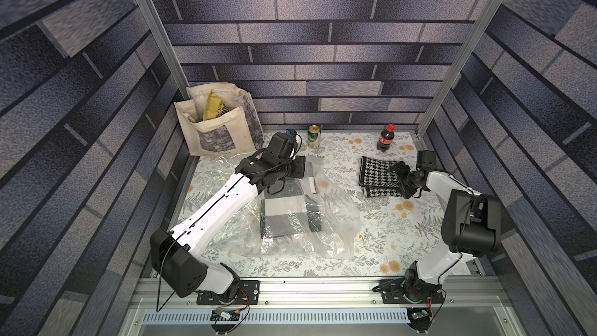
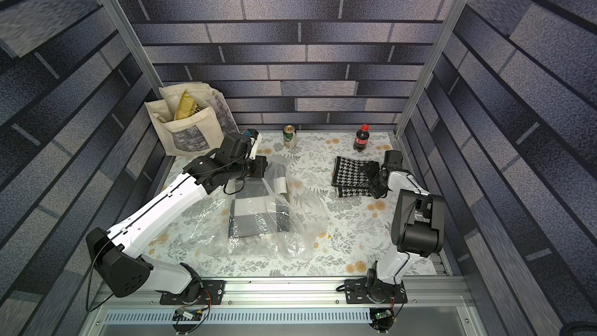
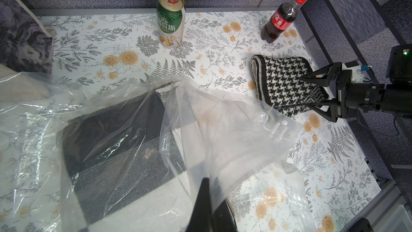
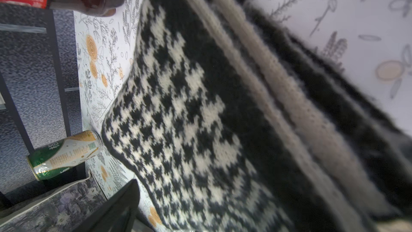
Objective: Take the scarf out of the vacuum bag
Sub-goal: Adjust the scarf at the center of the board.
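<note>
The clear, crinkly vacuum bag (image 1: 336,218) (image 2: 303,218) lies mid-table. A folded grey, black and white scarf (image 1: 284,218) (image 3: 116,148) sits inside it. My left gripper (image 1: 307,172) (image 3: 208,188) is shut on the bag's plastic edge and holds that edge up off the table. A second, black-and-white houndstooth scarf (image 1: 378,176) (image 3: 287,79) (image 4: 189,108) lies folded outside the bag at the back right. My right gripper (image 1: 399,177) (image 3: 316,94) stands wide open, with its fingers on either side of the houndstooth scarf's near end.
A cream tote bag (image 1: 219,124) holding a yellow packet (image 1: 214,108) stands in the back left corner. A green can (image 1: 313,136) and a cola bottle (image 1: 385,138) stand by the back wall. Walls enclose the floral table (image 1: 387,231).
</note>
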`<state>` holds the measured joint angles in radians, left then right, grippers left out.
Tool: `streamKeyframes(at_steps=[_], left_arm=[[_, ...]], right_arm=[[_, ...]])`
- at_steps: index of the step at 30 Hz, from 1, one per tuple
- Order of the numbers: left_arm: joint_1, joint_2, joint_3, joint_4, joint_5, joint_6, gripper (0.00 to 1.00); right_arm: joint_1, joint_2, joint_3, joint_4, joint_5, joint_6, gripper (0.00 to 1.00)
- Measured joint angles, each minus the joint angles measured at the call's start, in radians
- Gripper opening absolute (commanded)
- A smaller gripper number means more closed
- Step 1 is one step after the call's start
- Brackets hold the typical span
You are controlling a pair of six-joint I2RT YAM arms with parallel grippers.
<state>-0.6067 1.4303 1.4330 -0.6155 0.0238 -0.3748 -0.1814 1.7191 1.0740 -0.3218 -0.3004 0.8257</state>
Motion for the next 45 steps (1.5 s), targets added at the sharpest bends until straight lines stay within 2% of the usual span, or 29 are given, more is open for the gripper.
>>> streamKeyframes(at_steps=[3, 7, 12, 15, 20, 24, 29, 36, 45], left_arm=[[0.000, 0.000, 0.000, 0.002, 0.002, 0.000, 0.00], [-0.006, 0.004, 0.000, 0.003, 0.003, 0.000, 0.00], [-0.031, 0.029, 0.000, 0.007, 0.003, -0.003, 0.00], [-0.057, 0.049, 0.004, 0.010, 0.003, -0.007, 0.00], [-0.124, 0.094, 0.028, 0.009, -0.003, -0.022, 0.00], [-0.171, 0.135, 0.080, -0.009, -0.011, -0.034, 0.00], [-0.201, 0.190, 0.208, -0.079, -0.039, -0.034, 0.00], [-0.202, 0.288, 0.472, -0.245, -0.064, -0.024, 0.00], [-0.202, 0.318, 0.502, -0.322, -0.066, -0.022, 0.00]], right_arm=[[0.000, 0.034, 0.044, 0.003, -0.001, -0.015, 1.00], [0.000, 0.002, 0.011, 0.014, -0.008, -0.029, 1.00], [0.005, -0.220, -0.155, -0.011, -0.023, -0.040, 1.00], [0.029, -0.363, -0.186, -0.039, -0.035, -0.052, 1.00], [0.159, -0.552, -0.187, -0.087, -0.064, -0.077, 0.99], [0.254, -0.638, -0.187, -0.136, -0.121, -0.095, 0.96], [0.324, -0.688, -0.191, -0.184, -0.181, -0.134, 0.85], [0.449, -0.726, -0.218, -0.200, -0.205, -0.189, 0.76], [0.674, -0.676, -0.245, -0.190, -0.134, -0.208, 0.72]])
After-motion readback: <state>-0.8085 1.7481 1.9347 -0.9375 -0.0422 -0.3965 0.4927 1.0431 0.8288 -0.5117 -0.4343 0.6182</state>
